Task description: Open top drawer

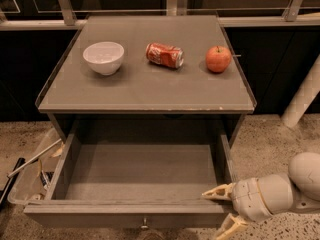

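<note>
The top drawer (140, 176) is a deep grey box pulled far out from under the grey cabinet top (150, 91). Its inside is empty. Its flat front panel runs along the bottom of the view, with a small round metal knob (144, 225) at centre. My gripper (221, 210) is at the drawer's front right corner, to the right of the knob. Its two tan fingers are spread apart, one at the top edge of the front panel (216, 193), one lower in front of it. It holds nothing.
On the cabinet top stand a white bowl (103, 57), a red soda can (164, 55) lying on its side and a red apple (218, 59). A clear plastic bin (30, 176) with rods sits on the floor at left. A white post (302, 99) stands at right.
</note>
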`<state>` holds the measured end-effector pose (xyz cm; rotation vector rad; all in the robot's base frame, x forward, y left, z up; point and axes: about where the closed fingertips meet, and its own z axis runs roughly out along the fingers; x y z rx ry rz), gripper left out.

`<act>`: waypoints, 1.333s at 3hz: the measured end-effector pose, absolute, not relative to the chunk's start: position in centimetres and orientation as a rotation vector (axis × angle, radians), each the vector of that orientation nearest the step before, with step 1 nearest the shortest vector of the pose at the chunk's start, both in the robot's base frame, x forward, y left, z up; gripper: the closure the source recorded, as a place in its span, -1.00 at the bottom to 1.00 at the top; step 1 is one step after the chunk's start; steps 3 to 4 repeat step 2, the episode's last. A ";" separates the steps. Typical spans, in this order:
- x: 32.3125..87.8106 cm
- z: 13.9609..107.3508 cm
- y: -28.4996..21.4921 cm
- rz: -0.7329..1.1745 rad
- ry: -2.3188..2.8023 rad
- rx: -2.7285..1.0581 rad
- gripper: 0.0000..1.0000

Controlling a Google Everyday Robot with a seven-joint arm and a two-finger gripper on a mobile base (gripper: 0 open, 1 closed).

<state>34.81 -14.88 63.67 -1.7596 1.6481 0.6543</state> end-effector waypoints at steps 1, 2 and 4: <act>34.8 63.7 -14.9 0.654 1.648 -1.760 -1.00; 34.8 63.7 -14.9 0.654 1.648 -1.760 -1.00; 34.8 63.7 -14.9 0.654 1.648 -1.760 -1.00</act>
